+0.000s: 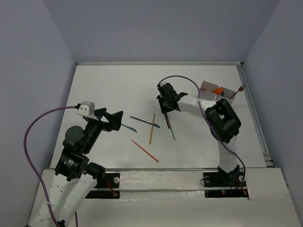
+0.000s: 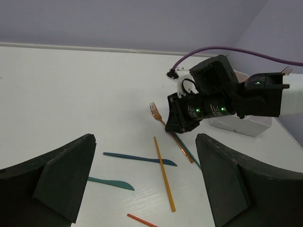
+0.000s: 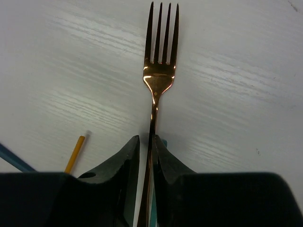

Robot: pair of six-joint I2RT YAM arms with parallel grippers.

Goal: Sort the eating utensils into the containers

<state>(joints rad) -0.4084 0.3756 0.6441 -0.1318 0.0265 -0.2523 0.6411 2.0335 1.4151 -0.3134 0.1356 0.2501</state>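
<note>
Your right fingers (image 3: 136, 144) pinch the copper fork (image 3: 160, 75) by its handle, tines ahead, likely for lifting; left fingers (image 2: 66, 175) gape wide, empty.

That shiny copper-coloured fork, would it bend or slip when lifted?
Probably stiff: the fork looks like polished metal, with a mirror-like sheen. That smooth finish might let it slip or pivot, since the right gripper flanks its thin handle well behind the tines. Lying flat, it is unlikely to roll.
</note>
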